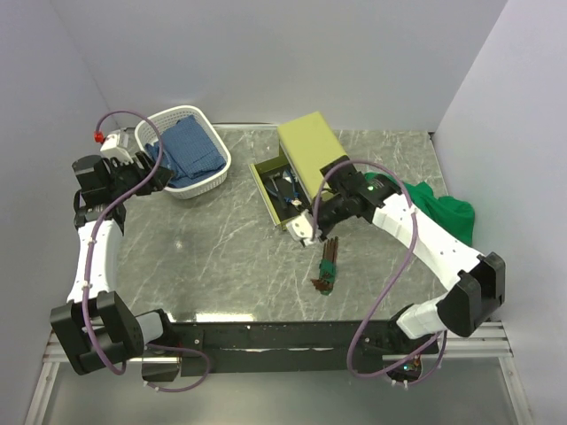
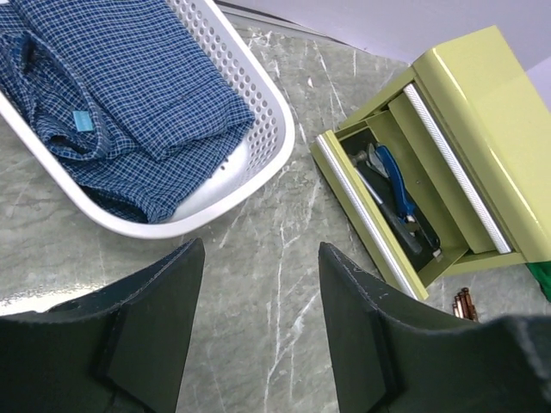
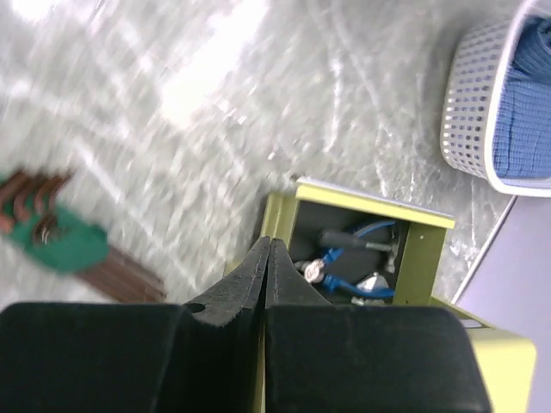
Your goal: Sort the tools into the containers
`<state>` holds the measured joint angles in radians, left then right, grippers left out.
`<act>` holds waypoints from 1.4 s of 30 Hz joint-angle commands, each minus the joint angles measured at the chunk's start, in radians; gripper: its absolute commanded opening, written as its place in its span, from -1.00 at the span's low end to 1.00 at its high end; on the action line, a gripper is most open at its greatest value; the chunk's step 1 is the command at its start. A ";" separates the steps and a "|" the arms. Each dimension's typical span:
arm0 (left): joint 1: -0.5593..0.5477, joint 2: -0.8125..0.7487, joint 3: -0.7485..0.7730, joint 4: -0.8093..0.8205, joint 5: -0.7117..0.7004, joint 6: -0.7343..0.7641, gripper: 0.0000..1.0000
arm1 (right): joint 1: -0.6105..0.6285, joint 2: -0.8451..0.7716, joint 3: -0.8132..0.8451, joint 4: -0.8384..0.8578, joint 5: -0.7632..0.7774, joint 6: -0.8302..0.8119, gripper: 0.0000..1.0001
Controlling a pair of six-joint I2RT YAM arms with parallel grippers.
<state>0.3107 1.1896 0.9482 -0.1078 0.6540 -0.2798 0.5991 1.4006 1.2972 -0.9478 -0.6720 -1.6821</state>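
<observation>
The olive-green chest (image 1: 312, 144) stands at the back middle, with one drawer (image 1: 263, 188) pulled open. Blue-handled pliers (image 2: 397, 182) and a black-handled hammer (image 3: 355, 242) lie in the drawer with other dark tools. The hex key set (image 1: 328, 267), in a green holder, lies on the table in front of the chest; it also shows in the right wrist view (image 3: 53, 237). My right gripper (image 1: 309, 227) is shut and empty, its tips (image 3: 269, 244) at the drawer's front edge. My left gripper (image 2: 260, 249) is open and empty above the table, beside the white basket (image 1: 209, 180).
A blue checked cloth (image 2: 120, 95) fills the basket. A green cloth (image 1: 446, 208) lies at the right, behind my right arm. White walls close the table at the back and on both sides.
</observation>
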 commanded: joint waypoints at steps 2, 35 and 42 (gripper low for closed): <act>-0.005 -0.051 0.003 0.049 0.036 -0.035 0.23 | 0.022 0.081 0.102 0.043 -0.017 0.303 -0.73; -0.196 -0.073 -0.052 -0.053 0.024 0.010 0.31 | 0.146 0.093 -0.300 0.218 0.910 2.543 0.61; -0.199 -0.067 -0.037 -0.084 0.015 0.024 0.30 | 0.125 0.132 -0.390 0.216 0.868 2.587 0.48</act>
<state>0.1169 1.1263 0.8600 -0.1833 0.6579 -0.2771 0.7444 1.5108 0.9543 -0.7223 0.1913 0.8352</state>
